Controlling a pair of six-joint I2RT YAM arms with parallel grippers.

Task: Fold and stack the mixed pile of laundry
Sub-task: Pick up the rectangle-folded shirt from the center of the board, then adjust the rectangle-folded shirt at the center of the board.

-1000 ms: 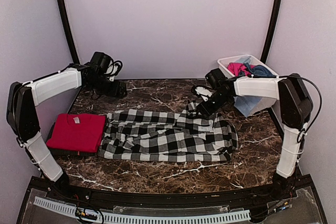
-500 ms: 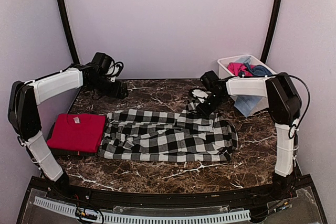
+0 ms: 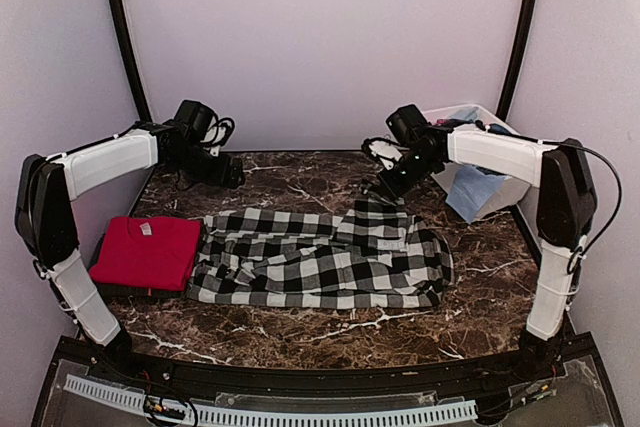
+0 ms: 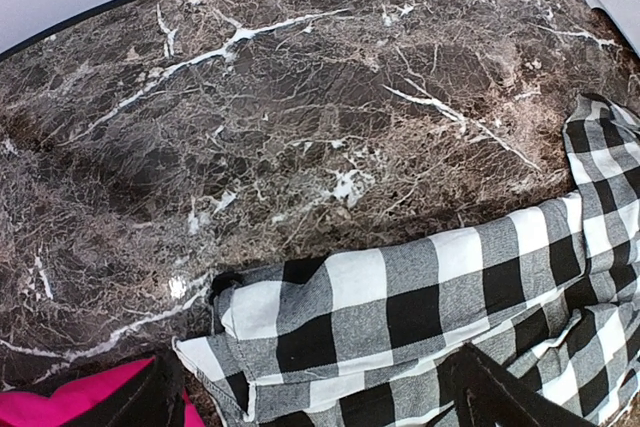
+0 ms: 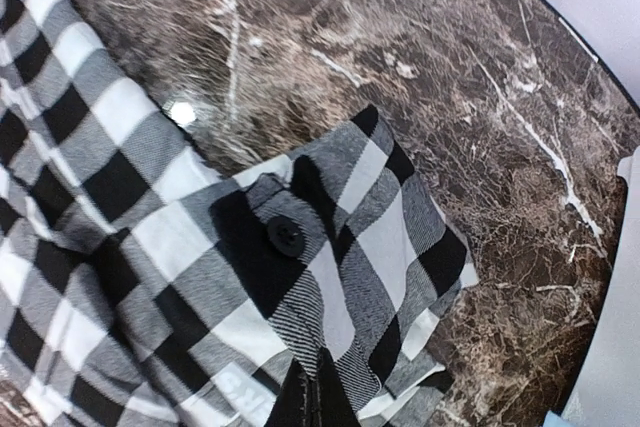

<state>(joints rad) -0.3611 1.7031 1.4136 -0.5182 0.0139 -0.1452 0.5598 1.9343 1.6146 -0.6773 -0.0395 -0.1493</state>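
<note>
Your right gripper [image 3: 386, 185] is clamped shut on the buttoned cuff [image 5: 330, 277] of the black-and-white checked shirt [image 3: 320, 262]. It pinches the edge, which rises to it in a small peak, while the rest of the shirt lies spread flat below it. That hold looks meant for drawing the sleeve in over the body as a fold. Your left gripper [image 3: 230, 175] hovers with its jaws wide apart, holding nothing. The shirt's other end lies just beneath it, likely its next grab. The folded red tee [image 3: 145, 252] sits below the left gripper, beside that end, and seems to start the stack. A pink piece [image 3: 452, 130] and a blue piece [image 3: 492, 133] wait in the white tub [image 3: 510, 187] behind your right gripper.
</note>
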